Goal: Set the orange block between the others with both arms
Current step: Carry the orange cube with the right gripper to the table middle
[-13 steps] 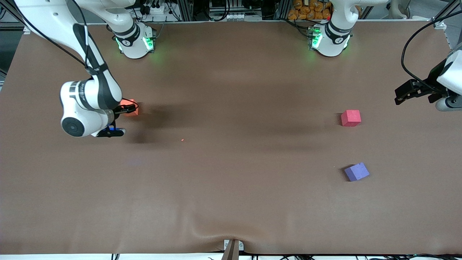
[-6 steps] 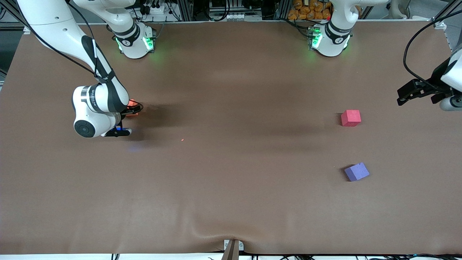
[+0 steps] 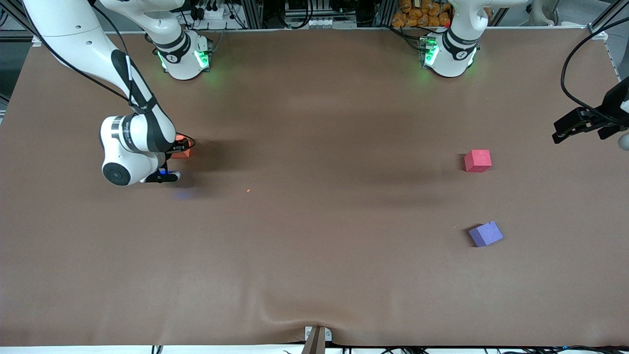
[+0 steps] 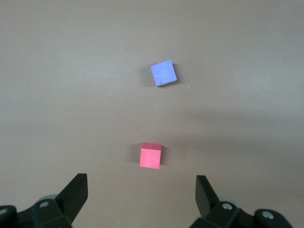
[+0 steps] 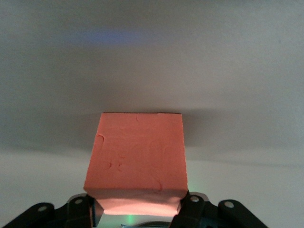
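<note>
The orange block (image 3: pixel 183 153) rests on the brown table toward the right arm's end, mostly hidden under the right wrist. My right gripper (image 3: pixel 173 149) is down at it, and in the right wrist view the orange block (image 5: pixel 136 154) fills the gap with a finger pressed on each side of it. The red-pink cube (image 3: pixel 477 161) and the purple-blue cube (image 3: pixel 485 233) lie toward the left arm's end, the purple-blue one nearer the front camera. My left gripper (image 3: pixel 566 132) hangs open over the table's edge at that end. Its wrist view shows the red-pink cube (image 4: pixel 150 156) and the purple-blue cube (image 4: pixel 163 73) below it.
A tiny orange speck (image 3: pixel 248 190) lies on the cloth near the right arm. The cloth is rumpled by a clamp (image 3: pixel 317 337) at the front edge. Both green-lit bases (image 3: pixel 183 58) stand along the farthest edge.
The right arm shifted over the orange block and sank onto it, and its fingers closed on the block. The left gripper drifted outward toward its end of the table.
</note>
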{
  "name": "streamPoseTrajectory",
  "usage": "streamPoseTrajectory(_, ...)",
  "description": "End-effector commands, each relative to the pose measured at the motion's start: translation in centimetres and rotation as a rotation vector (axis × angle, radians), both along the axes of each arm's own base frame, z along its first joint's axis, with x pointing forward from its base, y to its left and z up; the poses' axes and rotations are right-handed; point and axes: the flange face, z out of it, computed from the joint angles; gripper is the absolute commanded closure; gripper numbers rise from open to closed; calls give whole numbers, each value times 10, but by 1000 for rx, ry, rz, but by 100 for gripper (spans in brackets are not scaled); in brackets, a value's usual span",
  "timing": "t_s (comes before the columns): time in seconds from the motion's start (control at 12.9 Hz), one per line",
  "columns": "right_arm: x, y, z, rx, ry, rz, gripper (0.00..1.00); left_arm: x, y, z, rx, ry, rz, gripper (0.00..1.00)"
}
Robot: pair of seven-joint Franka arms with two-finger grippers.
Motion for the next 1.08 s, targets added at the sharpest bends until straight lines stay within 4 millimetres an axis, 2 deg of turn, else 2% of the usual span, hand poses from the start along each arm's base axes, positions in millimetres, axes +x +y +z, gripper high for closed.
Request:
streamPoseTrajectory(0.0, 40, 21, 31, 82, -104, 15, 94, -7, 2, 7, -20, 2, -11, 0)
streamPoseTrajectory(0.15, 83, 79, 71, 129, -223, 68, 94, -8, 1, 8, -20, 2, -13, 0)
streamPoseTrajectory(0.23, 103, 101, 86, 158, -269, 68, 94, -8, 1, 8, -20, 3, -13, 0)
streamPoseTrajectory(0.39, 145, 140, 95, 223, -332, 60, 94, -8, 1, 5, -20, 9, -13, 0)
streamPoseTrajectory(0.54, 173, 190, 83, 263, -369, 67, 94, -7, -1, 4, -20, 11, -16, 0)
streamPoseTrajectory(0.7, 196, 250, 74, 251, -445, 45, 94, -7, -1, 3, -20, 12, -16, 0)
streamPoseTrajectory(0.85, 203, 299, 65, 242, -504, 5, 94, -7, -1, 2, -20, 14, -16, 0)
streamPoseTrajectory(1.0, 202, 326, 57, 235, -519, -27, 95, -7, 0, 2, -20, 15, -14, 0)
